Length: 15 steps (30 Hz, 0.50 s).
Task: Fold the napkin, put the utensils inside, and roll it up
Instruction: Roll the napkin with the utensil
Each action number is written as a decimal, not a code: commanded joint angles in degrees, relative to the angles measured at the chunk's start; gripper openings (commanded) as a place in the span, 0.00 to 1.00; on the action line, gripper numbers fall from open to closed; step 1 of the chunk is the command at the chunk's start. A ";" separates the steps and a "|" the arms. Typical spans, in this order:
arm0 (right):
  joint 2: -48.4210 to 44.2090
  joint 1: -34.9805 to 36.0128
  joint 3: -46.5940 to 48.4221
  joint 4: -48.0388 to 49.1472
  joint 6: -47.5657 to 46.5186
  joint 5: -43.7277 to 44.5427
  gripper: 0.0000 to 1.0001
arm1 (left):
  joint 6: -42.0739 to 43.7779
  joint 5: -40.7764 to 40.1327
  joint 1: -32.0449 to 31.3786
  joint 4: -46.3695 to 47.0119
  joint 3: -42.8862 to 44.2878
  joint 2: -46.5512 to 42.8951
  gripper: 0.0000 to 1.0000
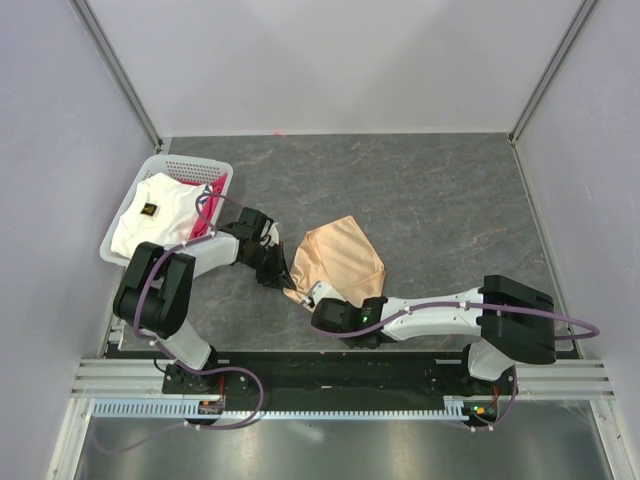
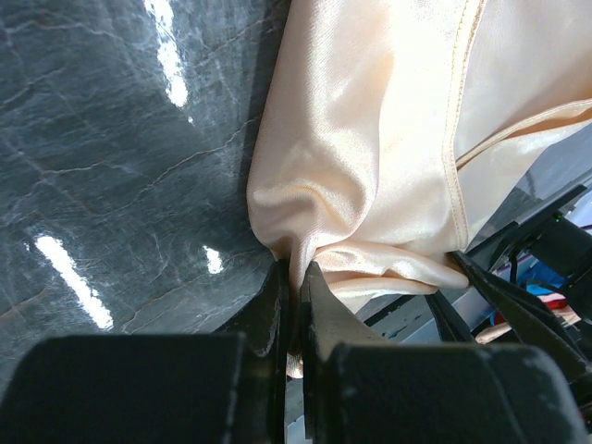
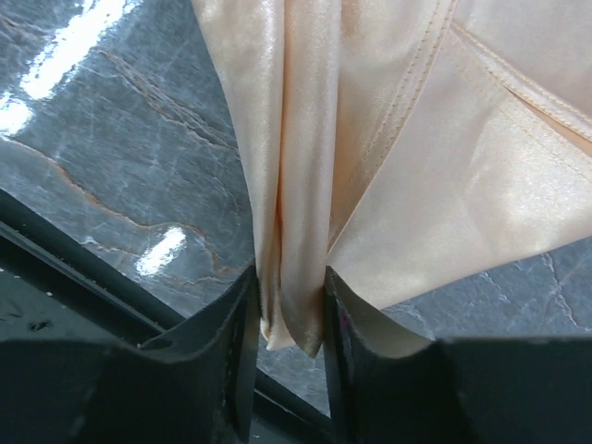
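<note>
Peach-tan, slightly shiny cloth napkin (image 1: 338,262) sits bunched on the grey marbled table (image 1: 430,190), centre-left and towards the near edge, between my two hands.

Left hand (image 2: 298,277): fingers almost together, clamped on a gathered fold at the napkin's left side. The cloth bulges out just above the tips.

Right hand (image 3: 289,282): fingers pressed onto both sides of a hanging double fold at the near corner, with the fold's tip poking down between them. A stitched hem (image 3: 421,65) runs diagonally just right of that fold. A second layer spreads out to the right.

Room: bare table shows beyond the napkin and to its right, out to the pale walls. It is tighter on the left. The white perforated plastic basket (image 1: 120,215) holds a white cloth with a dark mark (image 1: 160,205) and a pink-red cloth (image 1: 212,192), and sits just beside my left forearm.

Pose: left arm has its elbow raised and the forearm reaching right. Right arm lies low and stretches leftward along the near edge, close to the black base rail (image 1: 400,372). The two hands are near each other.
</note>
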 commanded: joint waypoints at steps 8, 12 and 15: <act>2.60 -5.72 -2.25 0.50 -3.52 -20.85 0.22 | 2.63 -0.27 0.98 -1.57 2.48 0.16 0.02; 1.55 -12.23 -3.48 1.99 -6.25 -33.62 0.19 | 3.51 -1.06 1.42 -2.80 3.00 -0.11 0.02; 1.55 -17.59 -3.57 3.14 -8.09 -42.74 0.17 | 4.12 -0.97 1.78 -3.59 3.62 0.42 0.02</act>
